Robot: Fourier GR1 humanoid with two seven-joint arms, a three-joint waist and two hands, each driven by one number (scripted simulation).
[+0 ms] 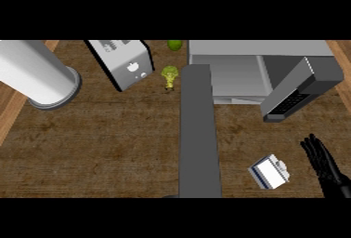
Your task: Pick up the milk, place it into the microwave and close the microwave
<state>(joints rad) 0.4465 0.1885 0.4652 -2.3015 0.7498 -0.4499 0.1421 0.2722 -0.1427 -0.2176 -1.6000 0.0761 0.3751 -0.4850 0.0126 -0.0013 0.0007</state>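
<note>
Straight-fingered and grasping nothing, right hand (323,163) sits just beside the milk carton (269,171); a careless sideways reach could topple it short of the microwave (241,69)

The dark brown, wood-grained worktop (103,144) fills the view, with paler wooden strips along its left and right edges. At far left stands a tall white cylinder (35,72) on a grey round base. Beside it, a slanted grey-and-white boxy appliance (123,62). Near the far edge lie a green round fruit (175,44) and a small green broccoli floret (169,76). The grey microwave (247,69) sits at far right, its door (298,90) swung open. A small white milk carton with a blue stripe (269,171) rests on the near right.
</note>
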